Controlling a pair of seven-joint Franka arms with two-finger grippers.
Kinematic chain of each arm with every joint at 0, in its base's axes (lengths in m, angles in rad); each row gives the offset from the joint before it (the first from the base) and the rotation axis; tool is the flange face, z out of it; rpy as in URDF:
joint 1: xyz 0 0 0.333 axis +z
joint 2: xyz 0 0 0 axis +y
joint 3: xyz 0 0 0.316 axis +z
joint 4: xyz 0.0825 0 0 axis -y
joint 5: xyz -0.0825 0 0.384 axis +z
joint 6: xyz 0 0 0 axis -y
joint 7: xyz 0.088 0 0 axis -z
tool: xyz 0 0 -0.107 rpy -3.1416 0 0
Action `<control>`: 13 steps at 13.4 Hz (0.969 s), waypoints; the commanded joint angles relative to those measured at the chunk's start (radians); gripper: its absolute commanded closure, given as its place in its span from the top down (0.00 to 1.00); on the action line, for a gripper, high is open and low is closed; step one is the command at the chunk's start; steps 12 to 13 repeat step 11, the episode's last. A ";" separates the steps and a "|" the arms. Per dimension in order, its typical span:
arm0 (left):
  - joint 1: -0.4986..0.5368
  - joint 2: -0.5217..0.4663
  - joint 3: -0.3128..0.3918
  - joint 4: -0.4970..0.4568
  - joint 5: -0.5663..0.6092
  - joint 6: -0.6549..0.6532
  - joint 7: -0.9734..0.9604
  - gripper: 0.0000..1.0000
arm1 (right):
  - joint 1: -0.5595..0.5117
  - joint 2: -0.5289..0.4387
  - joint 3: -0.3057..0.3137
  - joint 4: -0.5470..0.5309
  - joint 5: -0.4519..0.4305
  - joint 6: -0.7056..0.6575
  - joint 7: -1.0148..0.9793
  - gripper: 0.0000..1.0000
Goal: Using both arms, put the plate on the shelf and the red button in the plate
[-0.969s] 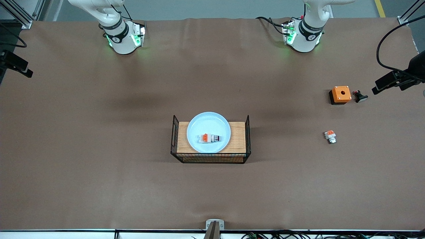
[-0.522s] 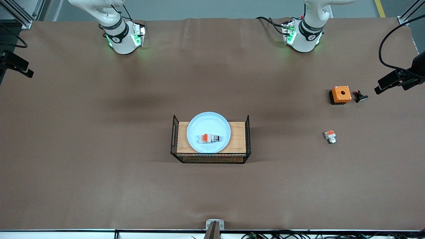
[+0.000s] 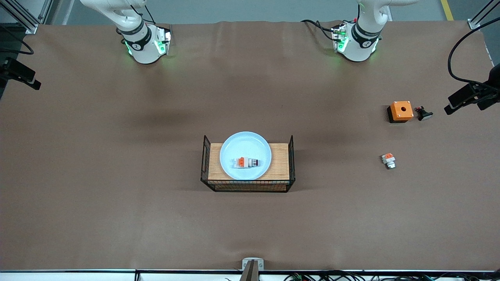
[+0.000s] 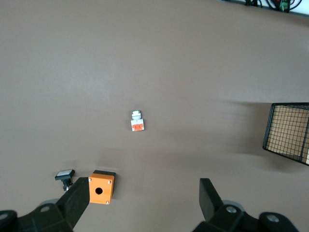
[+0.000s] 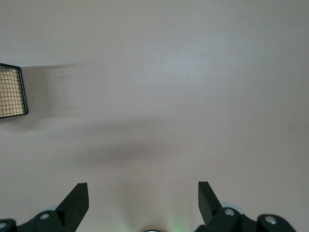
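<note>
Covering the whole table [image 3: 117,195] is a plain brown sheet, matte, w/ faint creases near the robots' bases. Grey floor shows past the table edge at the bases; a yellow floor line runs near the left arm's end. Aluminium frame posts stand at the corners; cables lie along the edge nearest the front camera. No readable brands, labels or writing anywhere.

Mid-table sits a wire basket [image 3: 203,158] w/ a wooden floor. The plate [image 3: 245,145] rests in it, flat. The red button [image 3: 247,162] lies on its side on the plate, on the part nearer the front camera.

Toward the left arm's end: an orange box [image 3: 400,111] w/ a hole on top, a small black part w/ a pale cap [image 3: 424,114] just beside it, and a white-and-orange unit [image 3: 388,160] nearer the front camera, well apart from both.

Left gripper [image 4: 145,193]: up in the air over bare table near the orange box, fingers spread, holding nothing. Right gripper [image 5: 144,193]: high over bare table at the right arm's end, fingers spread, holding nothing.
</note>
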 commanded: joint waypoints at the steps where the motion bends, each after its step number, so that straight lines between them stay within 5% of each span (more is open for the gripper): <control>1: -0.008 0.011 0.006 0.056 -0.001 -0.002 0.017 1.00 | 0.000 -0.028 -0.001 -0.030 0.011 0.020 -0.031 1.00; 13: -0.016 0.008 -0.039 0.061 0.019 -0.020 0.008 1.00 | 0.000 -0.030 -0.002 -0.034 0.014 0.004 -0.028 1.00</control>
